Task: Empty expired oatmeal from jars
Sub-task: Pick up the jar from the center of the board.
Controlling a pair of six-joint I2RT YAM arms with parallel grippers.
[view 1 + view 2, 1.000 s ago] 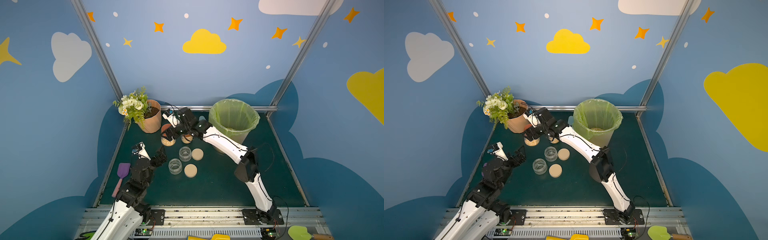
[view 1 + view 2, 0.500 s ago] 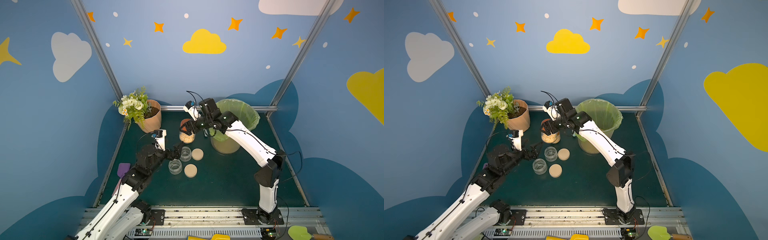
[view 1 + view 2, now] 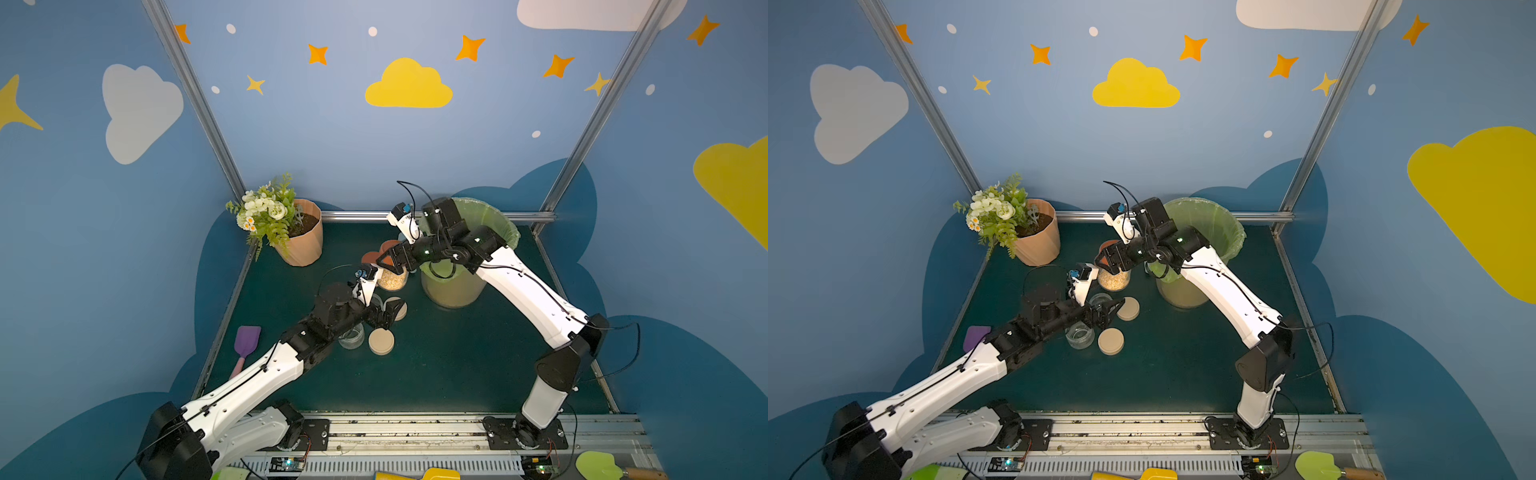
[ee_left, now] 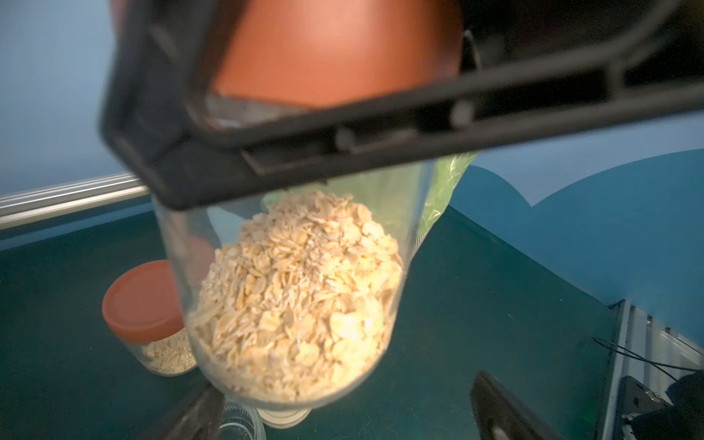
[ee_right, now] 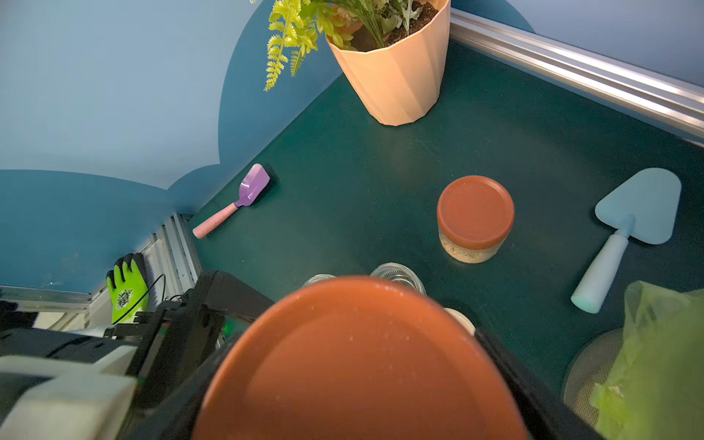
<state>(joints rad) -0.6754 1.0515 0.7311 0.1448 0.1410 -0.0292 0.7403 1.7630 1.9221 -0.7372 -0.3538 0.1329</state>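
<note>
Right gripper [image 3: 386, 261] clamps the red-lidded jar [image 3: 392, 279] of oatmeal [image 4: 297, 304] near its top, held aloft. Left gripper [image 3: 385, 312] empty, jaws spread wide, arm outstretched beneath it.

Top views, a pair: mounted high over the front edge, facing down and toward the back wall [image 3: 374, 158], distant; both cover the whole table [image 3: 436, 374]. Left wrist view: very near, side-on to the lifted jar [image 4: 297, 304]. Right wrist view: near, looking down across that jar's lid [image 5: 354, 362] to the table. Both wrist views share the standing jar [image 4: 148, 316].
</note>
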